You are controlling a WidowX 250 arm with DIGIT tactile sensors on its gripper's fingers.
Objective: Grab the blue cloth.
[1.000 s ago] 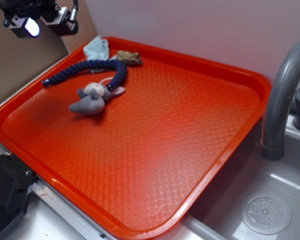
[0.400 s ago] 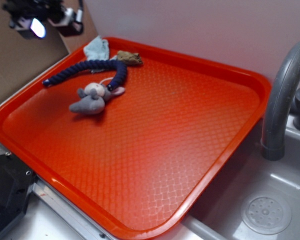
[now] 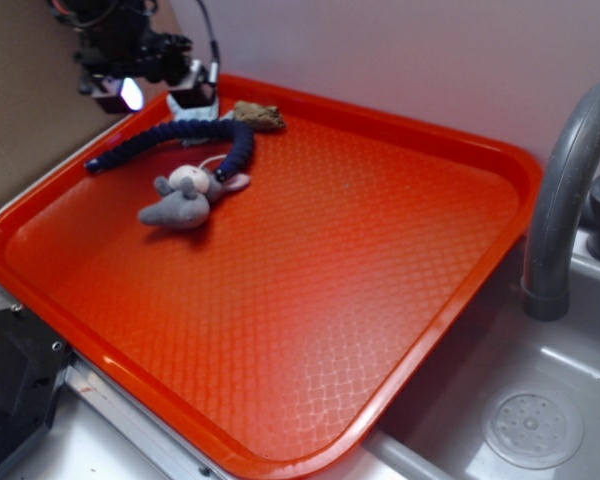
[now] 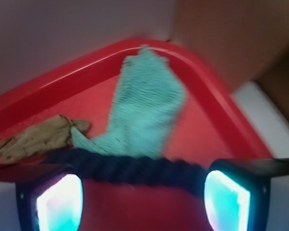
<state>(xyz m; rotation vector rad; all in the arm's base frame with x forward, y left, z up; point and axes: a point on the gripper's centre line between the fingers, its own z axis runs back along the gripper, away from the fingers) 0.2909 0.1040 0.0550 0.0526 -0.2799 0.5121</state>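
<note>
- The red tray [image 3: 400, 260] filled most of the exterior frame, its far corner up at the upper left; a grey faucet [image 3: 565, 200] and sink basin [image 3: 540, 400] sat at the right edge.
- The gripper [image 4: 143, 192] hung over that upper-left corner; in the wrist view its two fingers [image 4: 50, 199] stood well apart with nothing between them, so the jaws were released.
- The dark braided rope [image 3: 180, 135] curved across the upper left of the tray; in the wrist view it ran between the fingers and the target.
- The grey plush mouse [image 3: 185, 198] lay just below the rope.
- The blue cloth [image 4: 147, 108] lay bunched in the tray corner, its lower edge tucked against the rope; a small brown scrap [image 4: 36, 138] lay right of it.
- I judged this the approach step; the next move would call for reaching past the rope, descending on the cloth alone, then closing.
</note>
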